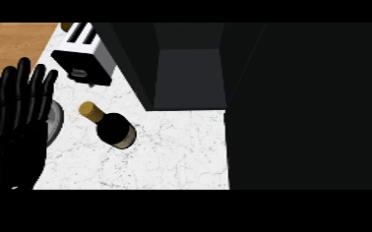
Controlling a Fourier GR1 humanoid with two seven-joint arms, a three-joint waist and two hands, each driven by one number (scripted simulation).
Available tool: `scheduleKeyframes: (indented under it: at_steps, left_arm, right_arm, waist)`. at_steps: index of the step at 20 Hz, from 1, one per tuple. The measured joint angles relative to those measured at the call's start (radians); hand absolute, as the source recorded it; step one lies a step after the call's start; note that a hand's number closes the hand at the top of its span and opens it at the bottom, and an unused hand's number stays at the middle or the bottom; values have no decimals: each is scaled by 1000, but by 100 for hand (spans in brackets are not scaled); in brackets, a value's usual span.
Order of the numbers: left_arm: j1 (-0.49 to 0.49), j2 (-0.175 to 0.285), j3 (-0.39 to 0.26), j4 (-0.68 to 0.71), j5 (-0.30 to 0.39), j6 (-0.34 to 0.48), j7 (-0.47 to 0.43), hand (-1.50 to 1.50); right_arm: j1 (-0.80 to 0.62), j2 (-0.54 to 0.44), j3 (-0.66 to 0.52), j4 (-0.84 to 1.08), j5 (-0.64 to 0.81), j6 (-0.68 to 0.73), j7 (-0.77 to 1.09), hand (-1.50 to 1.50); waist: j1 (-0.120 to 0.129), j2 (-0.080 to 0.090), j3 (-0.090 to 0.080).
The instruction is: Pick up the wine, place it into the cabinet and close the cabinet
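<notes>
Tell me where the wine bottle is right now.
In the head view the wine bottle sits left of centre on the marble counter, just below the toaster, between the left hand and the open cabinet.

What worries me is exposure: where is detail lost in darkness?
Head view: the cabinet and the panel at its right are nearly black, hiding detail; the wine stands out against the pale, evenly lit counter; the left hand is nearly black too.
</notes>
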Motion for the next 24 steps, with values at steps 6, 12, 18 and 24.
scheduleKeyframes:
  at_steps: [6, 12, 18, 24]
  left_arm:
    - [-115, -15, 40, 90, -190, 152, 24, -150]
    - [-211, -64, 23, 190, -76, 354, 138, -150]
    - [-322, -76, -29, 266, -72, 492, 194, -150]
    - [-358, -78, -84, 288, -89, 568, 217, -150]
  right_arm:
    - [88, 1, 7, -108, -5, 14, -5, -150]
    - [167, -34, 70, -131, -151, 136, 94, -150]
    - [215, -53, 60, -232, -221, 167, 189, -150]
    - [188, -52, 19, -247, -262, 187, 247, -150]
  waist:
    - [-3, 16, 7]
    - [-4, 22, 8]
    - [7, 21, 8]
    - [14, 21, 8]
